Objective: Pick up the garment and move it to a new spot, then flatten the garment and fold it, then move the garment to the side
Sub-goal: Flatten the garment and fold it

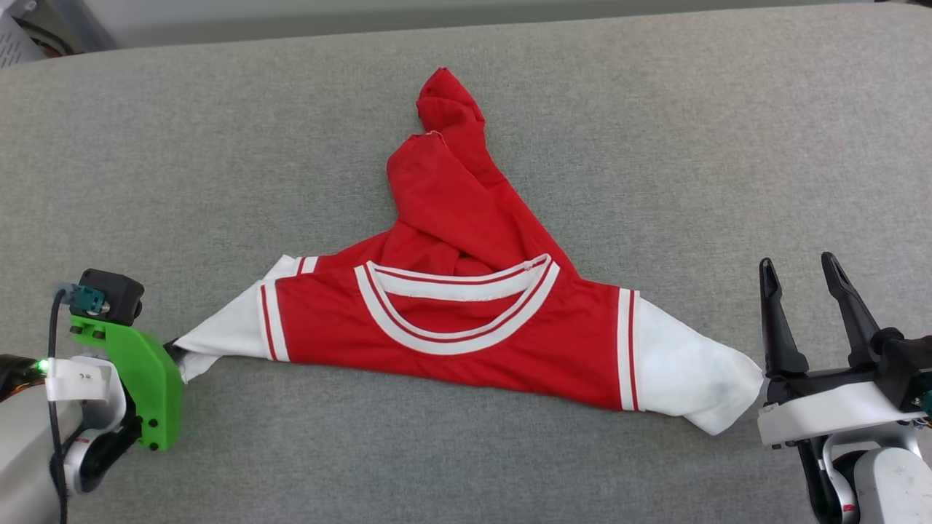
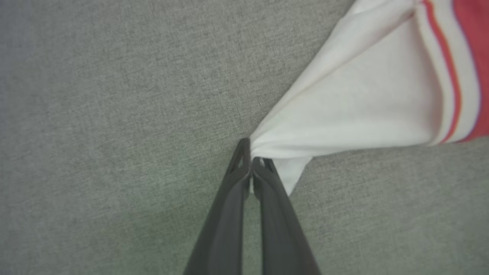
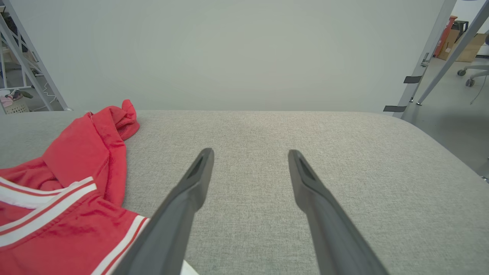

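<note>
The garment (image 1: 466, 342), a red jersey with white sleeves and red-and-white striped trim, lies in the middle of the grey fabric-covered bench (image 1: 655, 145). Its neckline faces up and its shoulders are drawn out sideways into a long band. The rest of the red body is bunched into a tapering heap that points toward the far edge of the bench. The white sleeve (image 2: 363, 114) on the robot's left is pulled to a narrow point, and the left gripper (image 2: 251, 160) pinches that point. Its two dark fingers are pressed together on the cloth low over the bench, with a small flap of white hanging out beside them. In the head view this gripper (image 1: 175, 353) sits mostly behind a green wrist mount (image 1: 138, 371). The opposite sleeve lies slack, and its tip ends just beside the base of the right gripper (image 1: 798, 263). Whether they touch cannot be told. That gripper's fingers are spread wide and hold nothing. In its wrist view the right gripper (image 3: 250, 152) points across bare bench, with the garment (image 3: 68, 214) off to one side and a pale wall (image 3: 229, 49) beyond.
</note>
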Available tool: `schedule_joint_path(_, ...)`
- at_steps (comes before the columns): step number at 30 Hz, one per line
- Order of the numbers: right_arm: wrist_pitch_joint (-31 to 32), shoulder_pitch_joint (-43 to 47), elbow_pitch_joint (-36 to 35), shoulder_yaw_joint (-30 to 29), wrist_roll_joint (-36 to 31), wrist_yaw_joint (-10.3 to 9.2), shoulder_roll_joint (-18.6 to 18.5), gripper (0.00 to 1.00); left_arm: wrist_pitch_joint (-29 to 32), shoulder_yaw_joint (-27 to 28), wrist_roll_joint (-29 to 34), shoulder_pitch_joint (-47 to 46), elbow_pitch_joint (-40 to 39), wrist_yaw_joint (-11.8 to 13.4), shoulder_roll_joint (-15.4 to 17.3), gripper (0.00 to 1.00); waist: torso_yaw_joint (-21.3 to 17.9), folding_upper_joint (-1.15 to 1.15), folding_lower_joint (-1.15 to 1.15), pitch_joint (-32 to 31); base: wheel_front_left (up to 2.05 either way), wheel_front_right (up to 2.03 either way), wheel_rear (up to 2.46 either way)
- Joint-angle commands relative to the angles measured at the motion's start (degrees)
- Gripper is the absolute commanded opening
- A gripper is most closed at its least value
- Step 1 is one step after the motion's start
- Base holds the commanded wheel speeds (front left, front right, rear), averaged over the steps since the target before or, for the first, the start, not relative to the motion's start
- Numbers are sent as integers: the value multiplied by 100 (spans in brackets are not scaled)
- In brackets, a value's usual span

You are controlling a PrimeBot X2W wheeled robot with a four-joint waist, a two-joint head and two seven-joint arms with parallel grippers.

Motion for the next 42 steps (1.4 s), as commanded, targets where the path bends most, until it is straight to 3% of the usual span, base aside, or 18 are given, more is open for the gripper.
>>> schedule_joint_path(1, -44, -18, 15, -7, -64, -3, -39, 100, -164, 31, 10, 105, 99, -16, -124, 100, 52, 0, 0, -95, 0, 0, 0)
schedule_joint_path(7, -44, -17, 10, -13, -69, -3, -207, 100, -1158, 175, 331, 187, 181, 266, -477, 100, 211, 0, 0, -449, 0, 0, 0)
schedule_joint_path(13, -27, -153, -11, 66, -5, -3, -700, 100, -2022, 376, 534, 480, -223, 836, -658, 100, 396, 0, 0, -728, 0, 0, 0)
schedule_joint_path(16, 220, -317, -9, 246, 179, -3, -1148, 100, -2220, 554, 720, 663, -498, 1192, -717, 100, 474, 0, 0, -817, 0, 0, 0)
schedule_joint_path(21, 1302, -466, -248, 810, 628, -3, -1875, 100, -2286, 1339, 1389, 1076, -1075, 1839, -946, 100, 568, 0, 0, -915, 0, 0, 0)
schedule_joint_path(26, 2442, -622, -451, 1507, 1349, -3, -2743, 100, -2288, 2283, 2315, 1789, -1494, 2209, -1280, 100, 624, 0, 0, -946, 0, 0, 0)
schedule_joint_path(31, 3741, -663, -580, 2210, 2261, -3, -3404, 100, -2289, 3101, 3123, 2450, -1688, 2306, -1671, 100, 671, 0, 0, -946, 0, 0, 0)
schedule_joint_path(35, 4609, -665, -563, 2532, 2805, -3, -3721, 100, -2289, 3577, 3576, 2822, -1771, 2197, -1970, 100, 726, 0, 0, -871, 0, 0, 0)
schedule_joint_path(42, 4991, -849, -230, 2932, 3099, -3, -3821, 100, -2290, 4126, 4144, 3040, -1733, 1839, -2449, 100, 839, 0, 0, -574, 0, 0, 0)
